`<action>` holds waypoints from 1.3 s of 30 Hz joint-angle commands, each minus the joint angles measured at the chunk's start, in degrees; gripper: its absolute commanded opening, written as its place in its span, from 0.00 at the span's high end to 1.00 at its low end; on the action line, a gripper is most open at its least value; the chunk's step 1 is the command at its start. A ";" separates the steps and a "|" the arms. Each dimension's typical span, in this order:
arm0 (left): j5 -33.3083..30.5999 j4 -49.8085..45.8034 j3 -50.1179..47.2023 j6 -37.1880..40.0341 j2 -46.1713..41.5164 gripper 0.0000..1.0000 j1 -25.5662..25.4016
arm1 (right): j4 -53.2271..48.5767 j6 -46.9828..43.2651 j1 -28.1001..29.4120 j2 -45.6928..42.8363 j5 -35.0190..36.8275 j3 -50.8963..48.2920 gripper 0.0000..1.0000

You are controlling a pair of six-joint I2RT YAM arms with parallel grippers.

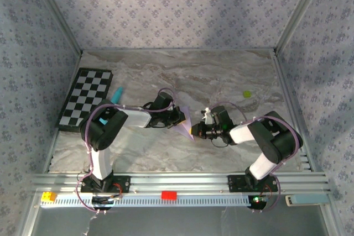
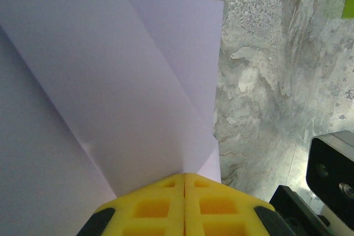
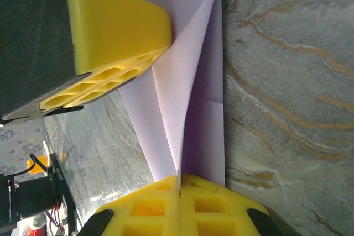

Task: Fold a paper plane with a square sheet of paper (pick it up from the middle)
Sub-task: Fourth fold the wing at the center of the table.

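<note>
Marbled tabletop; left hand presses on the creased paper and right hand pinches it; checkerboard and teal pen lie leftward.

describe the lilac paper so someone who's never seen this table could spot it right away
On the marble table, look at the middle, where the left gripper and the right gripper meet. The left one presses on and the right one pinches the lilac paper, which is folded with sharp creases. It is plain and pale, unlike the checkerboard and the teal pen off to the left.

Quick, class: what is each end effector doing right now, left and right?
Left end effector: closed, pressing on the folded lilac paper.
Right end effector: closed, pinching the same paper.
</note>
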 commanded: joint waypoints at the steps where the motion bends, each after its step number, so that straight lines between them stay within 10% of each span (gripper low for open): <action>1: -0.81 0.38 1.10 -0.17 0.48 0.93 -0.35 | -5.79 -0.16 0.41 3.77 4.70 -0.09 1.00; 39: -2.48 -3.88 3.62 1.26 3.43 0.94 0.11 | -6.32 0.46 0.07 5.36 3.80 0.52 1.00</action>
